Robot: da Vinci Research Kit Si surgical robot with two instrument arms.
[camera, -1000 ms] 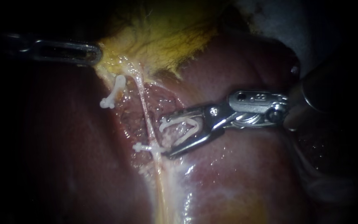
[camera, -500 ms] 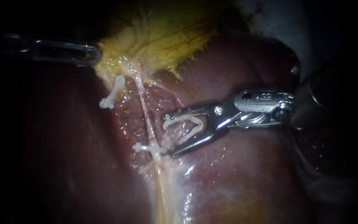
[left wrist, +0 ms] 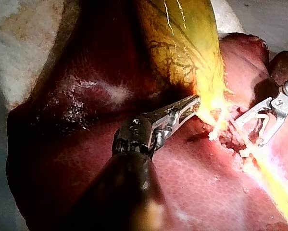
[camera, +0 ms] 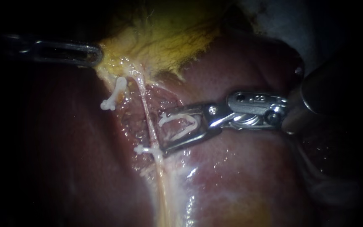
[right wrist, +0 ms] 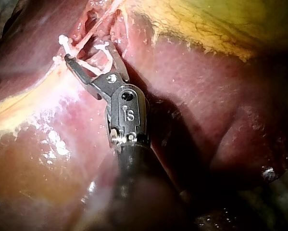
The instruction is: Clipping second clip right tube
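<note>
My right instrument [camera: 163,133] comes in from the right, its jaws spread and holding an open white clip [camera: 182,125] between them. The jaw tips reach the right side of the thin pale right tube [camera: 147,113], just above a closed white clip [camera: 145,149] on that tube. Another white clip [camera: 114,96] sits on the left tube. My left instrument [camera: 92,54] is shut on the yellow gallbladder [camera: 169,38] at its neck. The left wrist view shows its jaws [left wrist: 189,106] together on that tissue. In the right wrist view the loaded jaws [right wrist: 86,53] lie against the tube.
Dark red liver [camera: 240,168] surrounds the dissected bed. A pale fatty band [camera: 164,197] runs down from the lower clip. White gauze [left wrist: 23,57] lies beyond the liver's edge in the left wrist view.
My right instrument, after drawing slightly back, has moved left with its clip, bringing the jaw tips up to the right tube. The left instrument has not moved.
</note>
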